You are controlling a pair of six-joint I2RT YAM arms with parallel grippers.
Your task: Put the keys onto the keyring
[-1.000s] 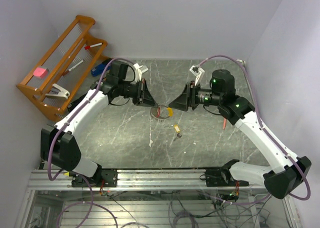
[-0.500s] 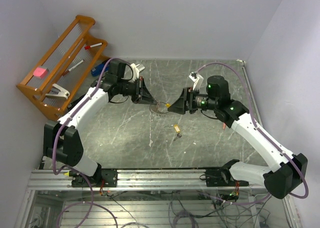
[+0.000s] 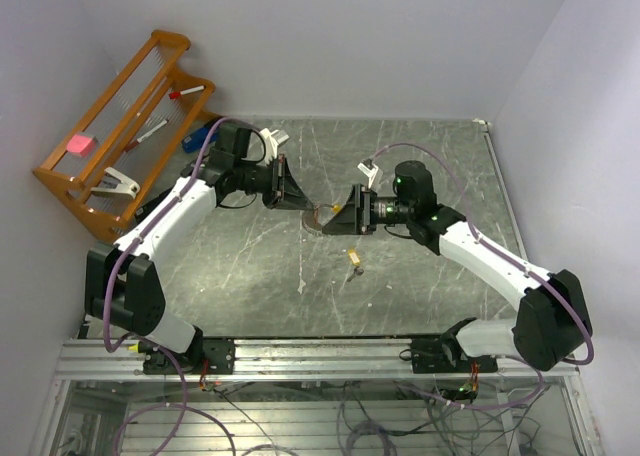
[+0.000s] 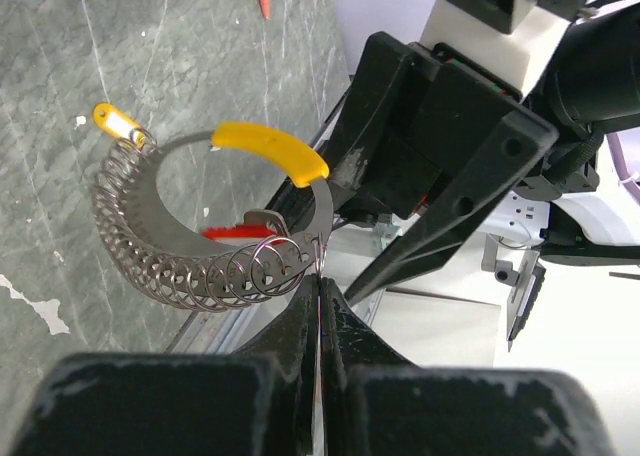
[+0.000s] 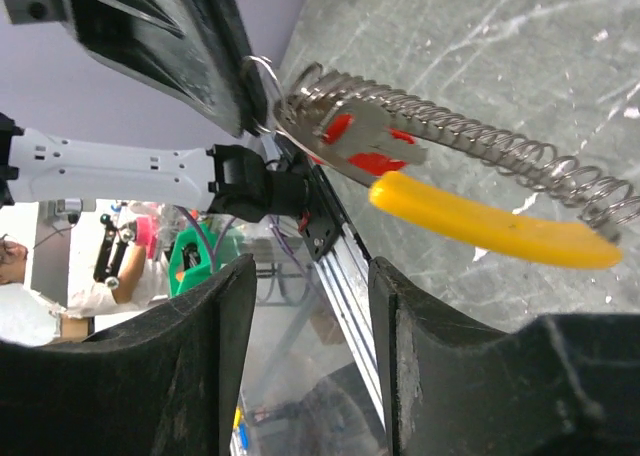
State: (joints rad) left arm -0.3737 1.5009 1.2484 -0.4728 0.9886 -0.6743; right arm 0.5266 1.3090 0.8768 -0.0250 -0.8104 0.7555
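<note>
1. Black, and pressed together, the jaws of the left gripper [image 4: 318,298] pinch the thin edge of the keyring [image 4: 170,261] and hold it in the air above the grey table [image 3: 250,266].
2. The keyring looks light and stiff. Its flat silvery band carries a springy coil that would probably give under pressure, so the plain band is the better place to grip, as the left gripper does.
3. A red-headed key [image 4: 232,233] sits against the band inside the loop. Whether it is threaded on cannot be told.
4. The curved yellow tag [image 4: 270,148] is smooth and likely slippery. It makes a broad handle, but a poor one for steadying the ring.
5. The right gripper [image 3: 340,214] faces the ring from the other side, its jaws apart and holding nothing, with the tag just in front of them.
6. The yellow-headed key [image 3: 354,261] lies loose on the table, near the ring but below it. It is tiny, thin and hard, so it should be taken by its head, leaving the hole free.
</note>
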